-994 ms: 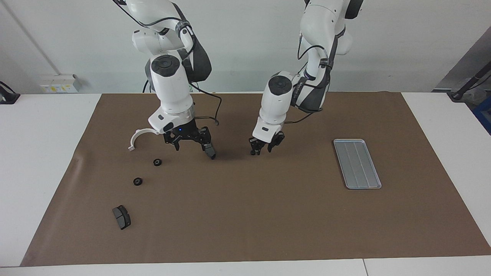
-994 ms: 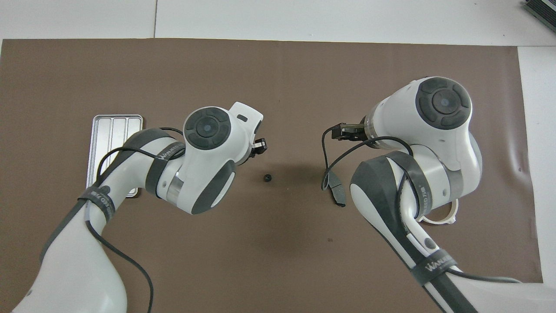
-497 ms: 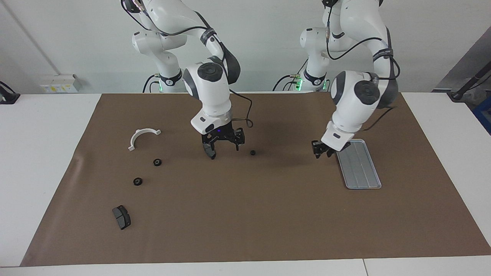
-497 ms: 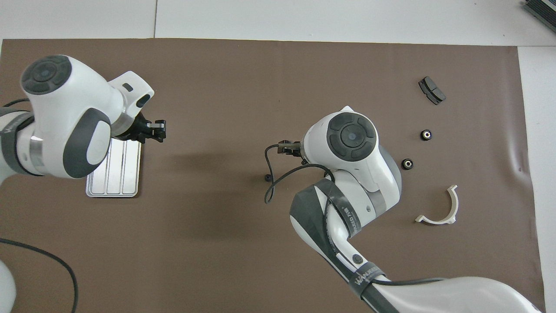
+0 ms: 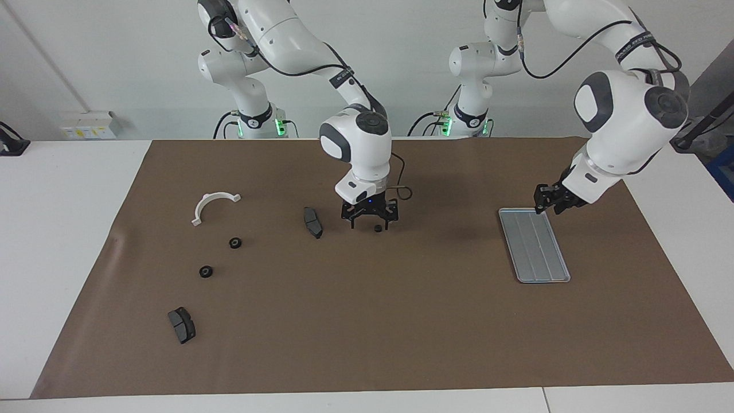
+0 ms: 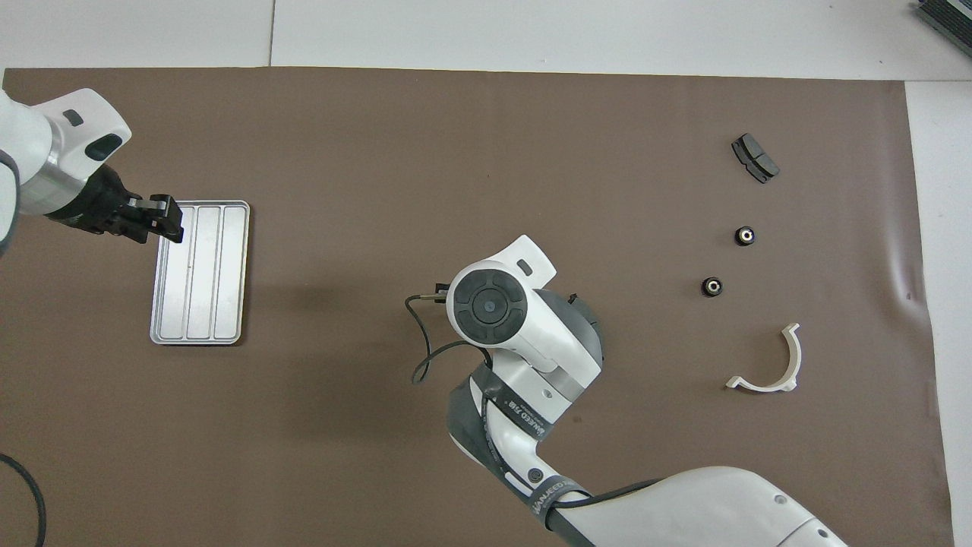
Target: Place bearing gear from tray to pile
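A small black bearing gear (image 5: 378,228) lies on the brown mat at mid table. My right gripper (image 5: 370,225) stands low over it, fingers open on either side. In the overhead view the right arm's hand (image 6: 490,305) hides both. The silver-grey ridged tray (image 5: 536,245) lies toward the left arm's end and holds nothing; it also shows in the overhead view (image 6: 199,272). My left gripper (image 5: 549,202) hovers open and empty over the tray's end farther from the robots, also seen in the overhead view (image 6: 163,220). Two more black gears (image 5: 235,243) (image 5: 206,271) lie toward the right arm's end.
A dark brake pad (image 5: 312,222) lies on the mat beside my right gripper. Another brake pad (image 5: 182,324) lies farthest from the robots at the right arm's end. A white curved clamp (image 5: 212,203) lies nearer to the robots than the two gears.
My left gripper left the gear on the mat at mid table and drew back to the tray. My right gripper left the brake pad where it lay and moved over the gear.
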`<move>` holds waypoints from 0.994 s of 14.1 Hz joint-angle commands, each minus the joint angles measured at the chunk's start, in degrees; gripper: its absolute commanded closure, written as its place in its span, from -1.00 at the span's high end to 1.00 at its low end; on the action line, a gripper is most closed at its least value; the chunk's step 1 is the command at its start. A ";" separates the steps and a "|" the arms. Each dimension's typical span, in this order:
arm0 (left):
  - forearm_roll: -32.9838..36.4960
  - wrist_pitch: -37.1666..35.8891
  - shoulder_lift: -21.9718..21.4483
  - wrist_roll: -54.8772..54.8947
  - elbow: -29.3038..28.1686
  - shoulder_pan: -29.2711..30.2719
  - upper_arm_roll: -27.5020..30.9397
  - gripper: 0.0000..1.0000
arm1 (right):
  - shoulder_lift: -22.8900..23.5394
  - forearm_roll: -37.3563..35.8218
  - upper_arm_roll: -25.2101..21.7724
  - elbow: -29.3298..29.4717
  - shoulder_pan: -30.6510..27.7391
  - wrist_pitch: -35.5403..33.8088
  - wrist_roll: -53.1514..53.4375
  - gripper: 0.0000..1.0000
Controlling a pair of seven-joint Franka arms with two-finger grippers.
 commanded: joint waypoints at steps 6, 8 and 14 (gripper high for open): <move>0.06 -3.98 -9.58 0.30 1.16 0.45 -0.21 1.00 | 1.91 -0.94 0.07 0.44 1.62 0.39 0.83 1.00; 0.06 -2.84 -9.59 0.48 1.07 0.10 -0.22 1.00 | 1.91 -0.94 0.07 0.27 1.53 0.39 0.83 0.95; 0.15 2.44 -10.64 0.57 -2.18 -0.52 -0.74 1.00 | 2.09 -0.76 0.07 0.00 1.44 1.36 0.92 0.22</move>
